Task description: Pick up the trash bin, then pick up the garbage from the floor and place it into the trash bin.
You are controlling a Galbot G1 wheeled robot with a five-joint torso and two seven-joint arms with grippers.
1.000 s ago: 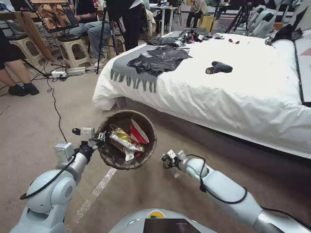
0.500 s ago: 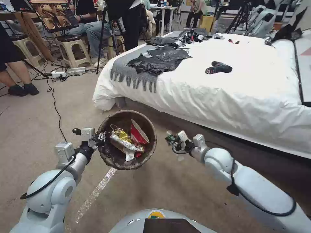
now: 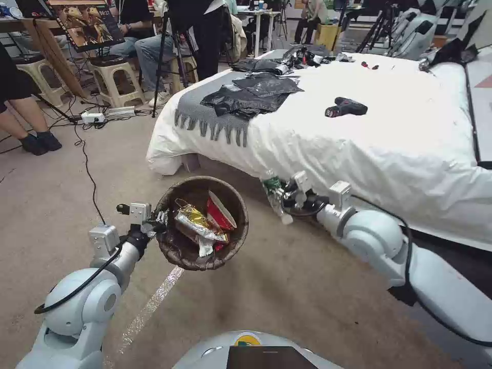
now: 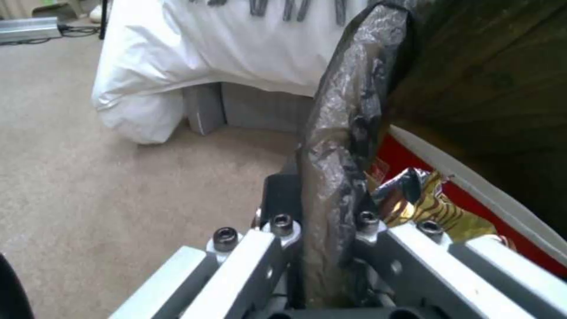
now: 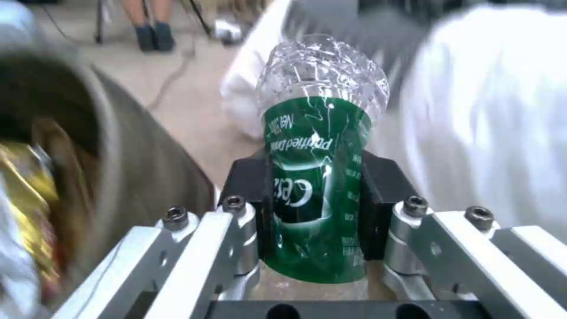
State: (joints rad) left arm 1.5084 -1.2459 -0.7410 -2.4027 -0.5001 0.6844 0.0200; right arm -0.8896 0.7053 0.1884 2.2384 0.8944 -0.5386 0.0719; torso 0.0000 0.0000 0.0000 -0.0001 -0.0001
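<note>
Bin part looks done — the left gripper (image 3: pixel 160 219) has its fingers pinched on the bag-lined rim of the small round trash bin (image 3: pixel 201 221), held off the floor with gold and red wrappers already inside. The right gripper (image 3: pixel 281 195) is clamped on a crushed clear plastic bottle with a green label (image 5: pixel 319 177), just beside the bin near the white bed (image 3: pixel 369 133) — so that one's not in yet.

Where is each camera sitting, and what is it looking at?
Head view: up on the robot's head, looking down at the floor and bed; both arms show, left gripper on the bin, right gripper holding the bottle.
Left wrist view: on the left wrist, looking along its jaws, clamped on the bin's bagged rim.
Right wrist view: on the right wrist, looking along its jaws, shut on the bottle.
Shared: all three show the bin and bed.
</note>
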